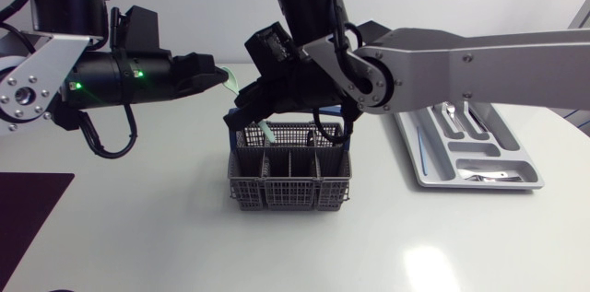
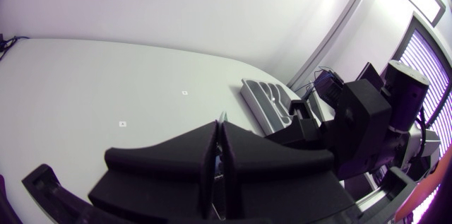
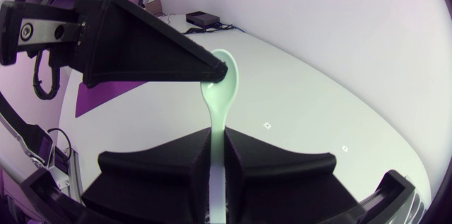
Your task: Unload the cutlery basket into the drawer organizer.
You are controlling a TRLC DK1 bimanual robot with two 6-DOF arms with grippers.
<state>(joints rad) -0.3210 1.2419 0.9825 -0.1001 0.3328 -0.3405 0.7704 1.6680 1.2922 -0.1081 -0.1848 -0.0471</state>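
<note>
Pale green, the spoon (image 3: 224,90) is held in the air between both claws, above the rear of the cutlery basket (image 1: 290,186). The right claw (image 3: 219,136) has its two fingers closed on the spoon's handle from either side. The handle runs out of the narrow gap between them, and the bowl stands ahead of the fingertips. The left claw (image 2: 219,126) meets it there — its fingers are pressed almost together, with a thin pale edge pinched at their very tips. In the right wrist view those tips sit on the rim of the bowl. Each claw thus grips the same spoon, one at the handle and the other at the bowl, and they point toward one another, close but apart.

From above, my left arm lies level from its side, and my right arm extends past the middle and bends down over the basket. The basket is dark grey mesh with several compartments and stands upright on the white counter (image 1: 442,246). A pale green stick (image 1: 267,132) shows in a rear compartment just under the right claw — whether it is this spoon's handle end or another piece I cannot tell. The light grey drawer organizer (image 1: 419,158) lies apart from the basket, under my right arm, with metal cutlery (image 1: 461,122) in its slots.
</note>
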